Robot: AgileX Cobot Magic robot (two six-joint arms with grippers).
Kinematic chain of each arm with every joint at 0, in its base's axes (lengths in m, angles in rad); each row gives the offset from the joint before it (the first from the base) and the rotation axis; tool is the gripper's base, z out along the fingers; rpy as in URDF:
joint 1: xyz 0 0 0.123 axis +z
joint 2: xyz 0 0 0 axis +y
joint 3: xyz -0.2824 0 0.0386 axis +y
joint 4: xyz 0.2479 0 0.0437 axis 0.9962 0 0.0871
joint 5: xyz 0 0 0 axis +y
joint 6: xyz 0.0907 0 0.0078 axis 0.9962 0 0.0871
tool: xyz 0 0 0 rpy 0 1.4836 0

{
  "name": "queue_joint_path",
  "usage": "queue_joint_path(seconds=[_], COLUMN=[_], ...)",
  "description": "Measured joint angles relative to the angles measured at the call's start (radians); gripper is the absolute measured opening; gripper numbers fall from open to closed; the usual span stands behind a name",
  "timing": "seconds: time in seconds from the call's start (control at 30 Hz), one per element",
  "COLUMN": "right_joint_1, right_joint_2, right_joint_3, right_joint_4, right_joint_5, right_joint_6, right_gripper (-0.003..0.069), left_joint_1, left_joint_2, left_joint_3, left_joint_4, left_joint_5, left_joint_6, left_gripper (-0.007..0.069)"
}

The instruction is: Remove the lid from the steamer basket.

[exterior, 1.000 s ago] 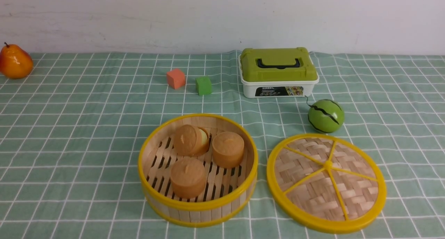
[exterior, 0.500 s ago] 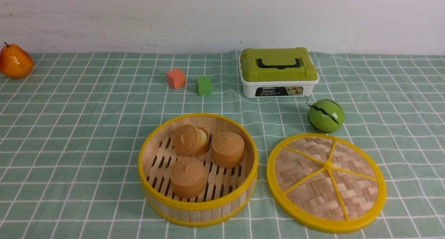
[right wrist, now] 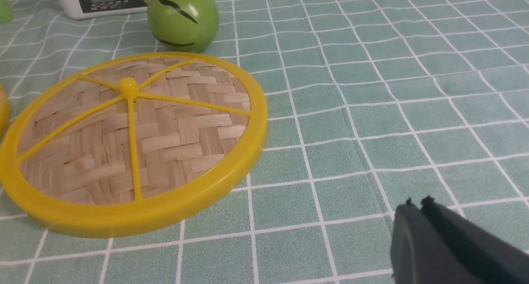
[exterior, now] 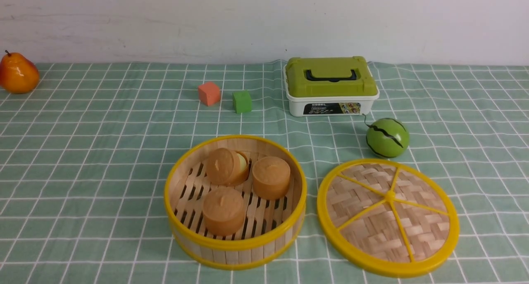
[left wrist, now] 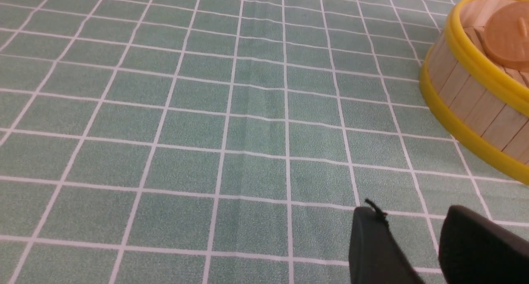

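The steamer basket stands uncovered near the front middle of the table, with three orange round cakes inside. Its wall also shows in the left wrist view. The lid lies flat on the cloth just right of the basket; it also shows in the right wrist view. Neither gripper shows in the front view. My left gripper is open and empty above bare cloth left of the basket. My right gripper is shut and empty above the cloth right of the lid.
A green toy watermelon sits just behind the lid. A white box with a green lid stands behind it. An orange cube and a green cube lie behind the basket. A pear is at the far left.
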Motion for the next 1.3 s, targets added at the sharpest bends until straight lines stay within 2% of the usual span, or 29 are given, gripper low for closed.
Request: queue_joint_path(seconds=[1.3], right_joint_1=[0.0], right_joint_2=[0.0], right_joint_3=[0.0], right_joint_4=[0.0], right_joint_5=[0.0], right_joint_6=[0.0], right_gripper=[0.0025], left_joint_1=[0.0], left_joint_2=[0.0], left_joint_3=[0.0], left_joint_4=[0.0], left_joint_5=[0.0], left_joint_6=[0.0], left_gripper=[0.0239])
